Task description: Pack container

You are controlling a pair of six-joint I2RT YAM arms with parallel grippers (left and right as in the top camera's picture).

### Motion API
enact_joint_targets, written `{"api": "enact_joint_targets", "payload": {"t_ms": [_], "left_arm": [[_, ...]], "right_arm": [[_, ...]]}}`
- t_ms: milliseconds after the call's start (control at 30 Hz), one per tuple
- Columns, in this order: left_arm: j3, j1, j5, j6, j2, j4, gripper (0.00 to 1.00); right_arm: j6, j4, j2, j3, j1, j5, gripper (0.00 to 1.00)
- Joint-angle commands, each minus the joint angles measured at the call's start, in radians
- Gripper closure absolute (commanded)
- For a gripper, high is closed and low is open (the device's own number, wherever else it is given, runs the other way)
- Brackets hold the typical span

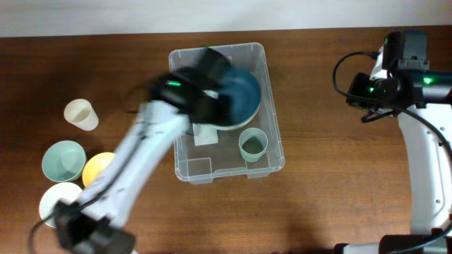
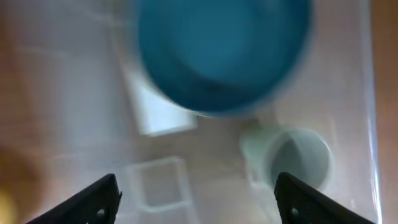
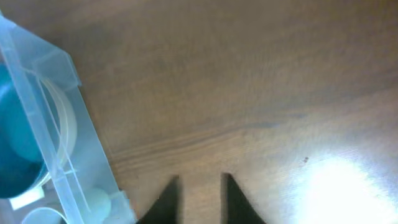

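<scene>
The left end effector is spread wide with nothing between its fingers. It hangs over the inside of the container, the clear plastic bin directly beneath it. Motion blur smears both the wrist view and the overhead view here, so how high it hovers above the bin floor cannot be told.

Just ahead of the fingers a deep blue bowl lies in the bin. Beside the bowl, toward the left finger, a white label shows on the bin's base. Near the right finger a pale green cup stands upright in the bin, mouth up.

Beyond the bin, on the side of the left arm's base, four more pieces sit on the wooden counter: a cream cup, a light green bowl, a yellow bowl partly under the arm, and a white bowl.

The right end effector is narrow, with a slim strip of counter showing between its fingers, and it grips nothing. It hovers over bare counter, with the container well off to its left. In its view only one corner of the bin shows, with the blue bowl inside.
</scene>
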Motion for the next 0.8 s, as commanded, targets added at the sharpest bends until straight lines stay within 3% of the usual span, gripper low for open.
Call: {"api": "enact_joint_targets", "payload": {"t_ms": [0,233,333,567,767], "left_arm": [[0.033,0.165,-0.063,-0.001,-0.138,-0.029,0.18],[0.032,0.451,-0.063,-0.001,-0.179,-0.111,0.13],[0.028,0.534,-0.063,0.0,-0.179,-0.133,0.13],[0.028,0.59,-0.063,0.0,-0.179,-0.142,0.13],[0.028,0.59,-0.076,0.023,-0.179,-0.14,0.13]], "right_arm": [[-0.015,0.027,0.002,-0.111,0.019,-0.046,0.96],[-0.117,0.215,0.002,-0.38,0.129,-0.233,0.96],[-0.174,0.235,0.003,-0.412,0.205,-0.282,0.96],[-0.221,0.223,0.003,-0.413,0.373,-0.343,0.96],[-0.209,0.235,0.003,-0.413,0.377,-0.306,0.96]]}}
